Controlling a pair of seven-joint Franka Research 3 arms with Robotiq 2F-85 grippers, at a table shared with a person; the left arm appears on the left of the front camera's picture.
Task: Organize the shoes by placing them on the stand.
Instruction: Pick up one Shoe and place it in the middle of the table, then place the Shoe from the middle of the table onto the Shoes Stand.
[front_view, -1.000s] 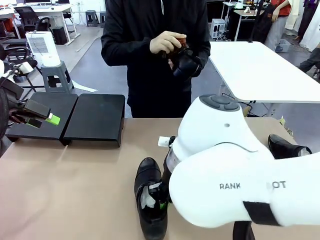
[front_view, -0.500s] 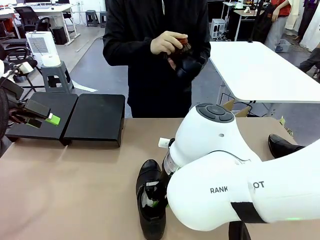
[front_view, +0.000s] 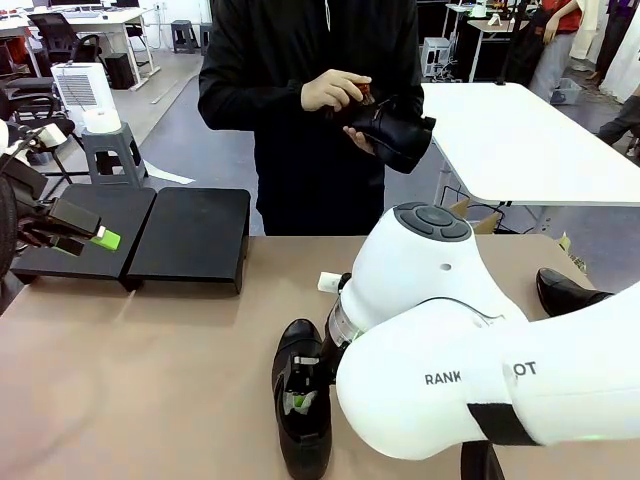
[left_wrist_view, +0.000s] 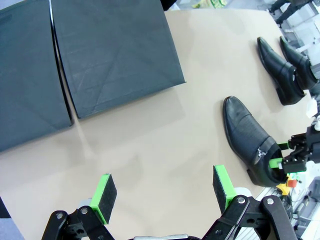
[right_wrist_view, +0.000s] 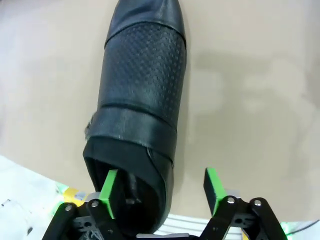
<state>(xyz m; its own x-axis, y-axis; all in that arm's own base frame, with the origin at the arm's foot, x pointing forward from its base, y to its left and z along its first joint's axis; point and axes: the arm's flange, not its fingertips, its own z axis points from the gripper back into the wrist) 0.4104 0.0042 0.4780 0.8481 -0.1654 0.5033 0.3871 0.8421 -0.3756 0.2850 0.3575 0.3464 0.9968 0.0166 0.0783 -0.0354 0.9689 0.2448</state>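
Between the parted jaws of the right pincer (right_wrist_view: 161, 186), the side wall of a black shoe (right_wrist_view: 142, 85) was recorded at its heel end. One green pad (right_wrist_view: 109, 186) was set inside the opening, the other outside and clear of the leather. Nothing was clamped. This shoe was laid flat on the tan table (right_wrist_view: 250, 75), toe pointed away from the pincer.

Left pincer (left_wrist_view: 163, 187): jaws held wide apart over bare table, nothing between them. The stand (left_wrist_view: 110, 50) was noted ahead of it. The same shoe was noted off to its side, well apart, and two further shoes (left_wrist_view: 282, 70) were laid side by side beyond that.

Change from a second before: the fourth shoe (front_view: 392, 130), held up by the person far beyond the right pincer with a hand (front_view: 330, 90) laid on it, had been turned from toe-down to nearly level.

Contents: white paper (front_view: 292, 382) was seen in the opening of the shoe at the right pincer, beside the pad.
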